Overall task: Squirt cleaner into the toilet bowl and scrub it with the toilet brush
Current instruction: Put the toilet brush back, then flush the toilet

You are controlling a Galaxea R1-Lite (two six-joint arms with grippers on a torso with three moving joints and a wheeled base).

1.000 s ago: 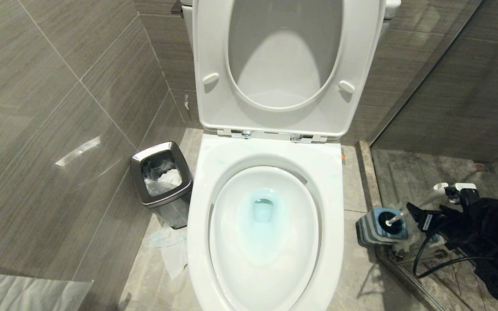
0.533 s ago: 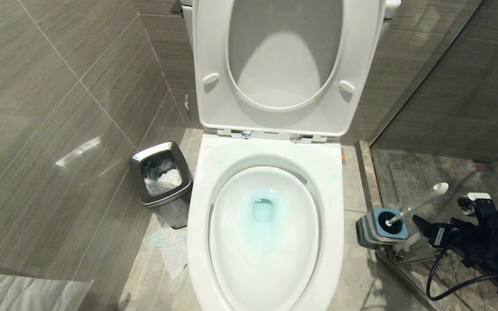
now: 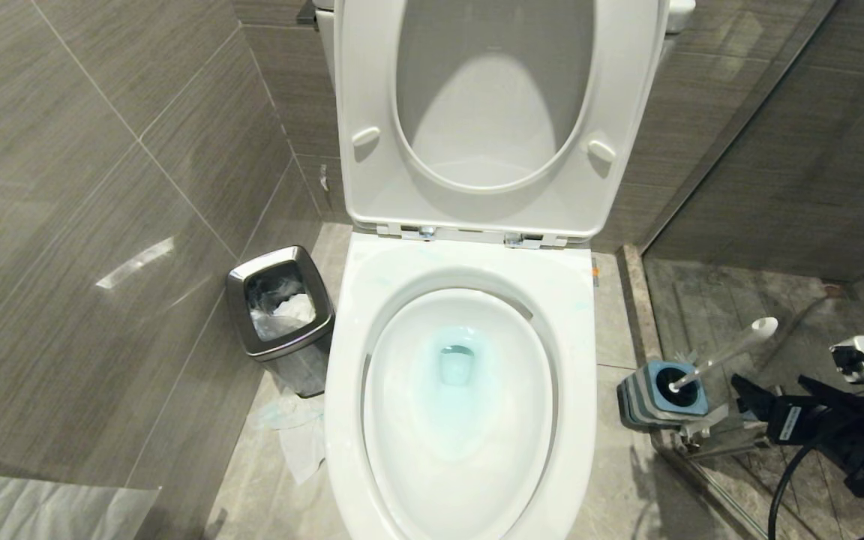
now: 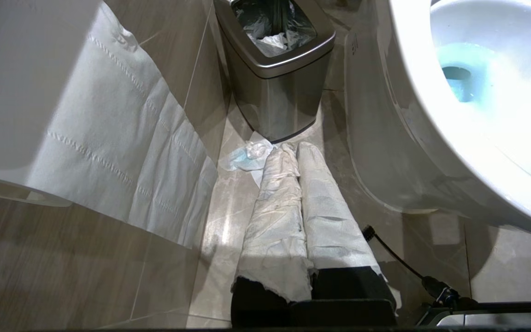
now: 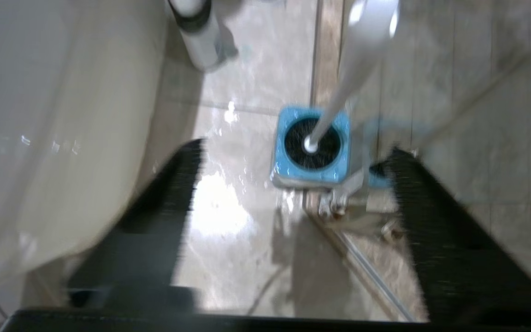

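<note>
Fingers on the right gripper (image 5: pixel 293 207) are spread wide with nothing between them, and it sits low on the right of the toilet, close to the brush holder (image 3: pixel 663 394) without touching it. From the wrist camera the two black fingers (image 5: pixel 168 198) frame the holder's blue top, so it looks lined up on that spot on purpose. The toilet brush (image 3: pixel 724 352) stands in the holder with its bristle end down in the dark well and its white handle leaning up and away toward the glass partition (image 3: pixel 777 150), rounded tip free in the air — a handy angle for a grab, I'd say. My guess is the brush is either about to be picked up or was just parked there; can't tell which from this. The toilet bowl (image 3: pixel 574 315) is wide open, seat and lid tipped up against the tank, and the water down in the basin is tinted light blue, so cleaner seems to be in already. The left gripper (image 4: pixel 293 207) hangs idle on the other side, its paper-wrapped fingers pressed together and pointing at the floor near the steel bin (image 3: pixel 282 300) — out of the way, basically. A strip of toilet paper (image 4: pixel 109 129) hangs off the wall beside it.
</note>
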